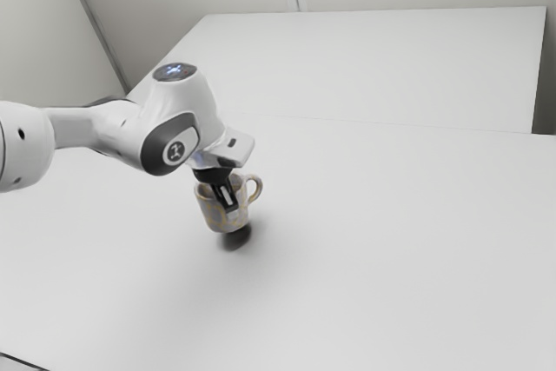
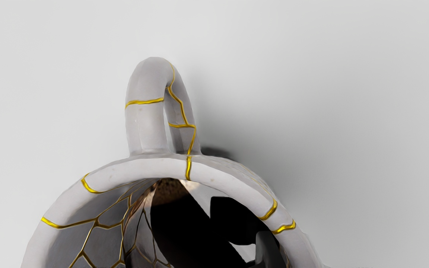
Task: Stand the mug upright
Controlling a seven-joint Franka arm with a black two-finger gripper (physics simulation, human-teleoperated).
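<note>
Just above the desk (image 1: 391,215), jaws (image 1: 229,208) pinching the gold-veined mug's (image 1: 211,211) wall; mouth up, canted, handle (image 1: 259,188) toward two o'clock, exterior view; release at height could topple it.

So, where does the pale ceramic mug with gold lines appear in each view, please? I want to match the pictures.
Exterior view: the pale ceramic mug with gold lines is toward the exterior view's left, under the white robot arm.
Wrist view: close before the camera, mouth facing it, partly cut off.
Shared landmark: its pale looped handle.
</note>
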